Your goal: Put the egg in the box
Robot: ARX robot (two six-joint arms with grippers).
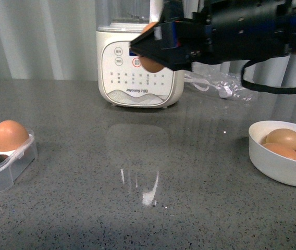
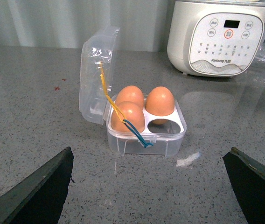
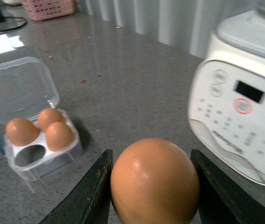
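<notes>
My right gripper [image 3: 153, 186] is shut on the egg [image 3: 154, 181], an orange-brown one held between both dark fingers. In the front view that egg [image 1: 150, 64] hangs high above the counter, in front of the white appliance, inside my right gripper [image 1: 156, 49]. The box [image 2: 146, 130] is a clear plastic case with its lid standing open; three eggs sit in it and one cup [image 2: 163, 124] is bare. The box [image 1: 4, 161] lies at the far left of the counter and shows again as the box [image 3: 39, 149]. My left gripper [image 2: 156, 186] is open just short of the box, holding nothing.
A white appliance [image 1: 140, 73] with a button panel stands at the back middle. At the right, a white bowl [image 1: 283, 166] holds three more eggs. Crumpled clear plastic [image 1: 231, 86] lies behind it. A yellow and blue band [image 2: 123, 119] hangs across the box.
</notes>
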